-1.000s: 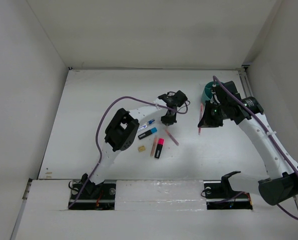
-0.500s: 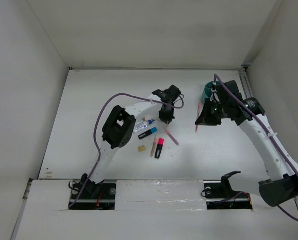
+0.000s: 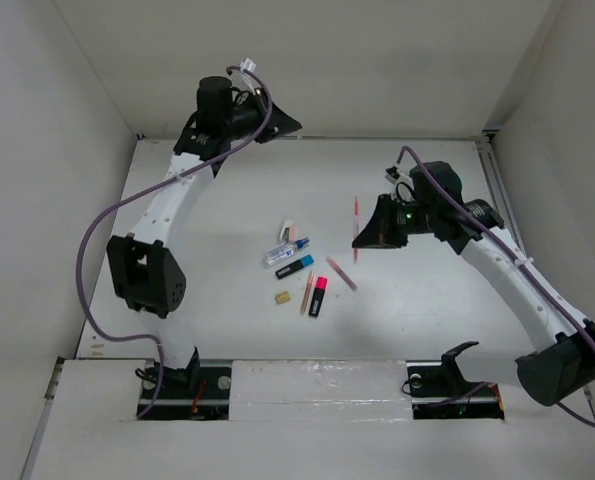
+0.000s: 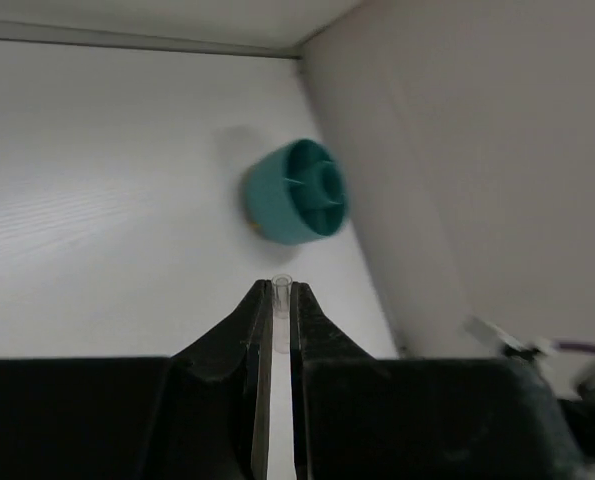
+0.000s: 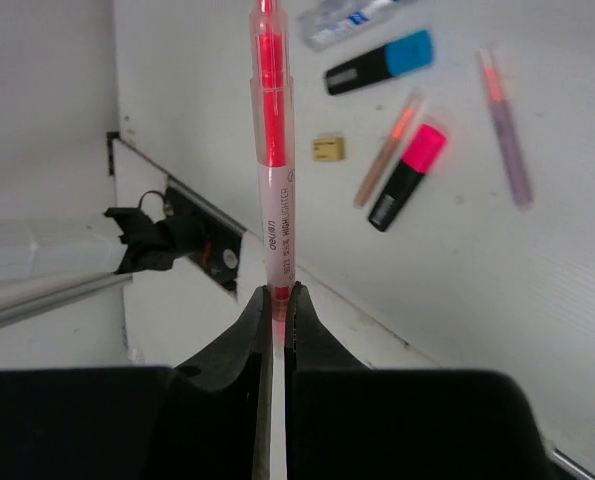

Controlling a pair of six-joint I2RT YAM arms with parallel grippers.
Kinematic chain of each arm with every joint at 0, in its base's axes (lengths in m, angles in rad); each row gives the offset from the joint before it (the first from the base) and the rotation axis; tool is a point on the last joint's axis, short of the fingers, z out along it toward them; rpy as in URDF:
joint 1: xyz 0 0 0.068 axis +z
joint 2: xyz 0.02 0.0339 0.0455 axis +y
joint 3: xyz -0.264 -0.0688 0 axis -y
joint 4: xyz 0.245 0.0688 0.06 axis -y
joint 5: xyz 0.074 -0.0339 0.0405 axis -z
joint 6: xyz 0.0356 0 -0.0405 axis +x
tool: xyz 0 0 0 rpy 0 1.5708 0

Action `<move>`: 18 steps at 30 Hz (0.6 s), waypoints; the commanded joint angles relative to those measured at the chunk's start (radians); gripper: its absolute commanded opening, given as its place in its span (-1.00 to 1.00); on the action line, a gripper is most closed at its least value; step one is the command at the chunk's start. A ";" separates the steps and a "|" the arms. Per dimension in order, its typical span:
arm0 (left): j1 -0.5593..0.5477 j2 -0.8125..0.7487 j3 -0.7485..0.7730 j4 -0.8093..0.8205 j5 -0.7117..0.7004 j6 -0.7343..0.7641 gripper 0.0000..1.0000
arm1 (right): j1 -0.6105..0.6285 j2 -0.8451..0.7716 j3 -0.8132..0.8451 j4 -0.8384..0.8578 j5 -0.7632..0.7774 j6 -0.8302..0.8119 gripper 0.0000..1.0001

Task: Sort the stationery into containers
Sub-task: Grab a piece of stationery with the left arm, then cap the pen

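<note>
Two pincers are clenched, each on a pen. The right pincer (image 5: 275, 300) grips a pink pen (image 5: 273, 180) by one end, clear of the bench (image 3: 407, 310). The left pincer (image 4: 280, 298) pinches a thin clear pen (image 4: 281, 312). Beyond its tips the teal cup (image 4: 297, 190) sits near the side wall. A blue-capped highlighter (image 3: 295, 266), pink-capped highlighter (image 3: 318, 296), tan block (image 3: 282, 297), clear tube (image 3: 285, 251) and white eraser (image 3: 287, 231) lie mid-bench.

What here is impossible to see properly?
Left wrist view: cup blurred, contents unclear; fingers hide all but the tip of the clear item in the left gripper.
Top view: cup not seen, probably behind the right arm.
Right wrist view: pen cut off by top edge.
</note>
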 commanded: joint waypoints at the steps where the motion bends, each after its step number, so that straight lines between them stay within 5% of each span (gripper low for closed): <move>1: -0.009 -0.130 -0.173 0.413 0.323 -0.227 -1.00 | 0.079 0.016 0.026 0.247 -0.130 0.087 -1.00; 9: -0.009 -0.272 -0.479 1.240 0.497 -0.664 -1.00 | 0.289 0.048 -0.023 0.566 -0.164 0.254 -1.00; 18: -0.009 -0.351 -0.524 1.123 0.497 -0.559 -1.00 | 0.287 0.032 -0.038 0.595 -0.116 0.170 -1.00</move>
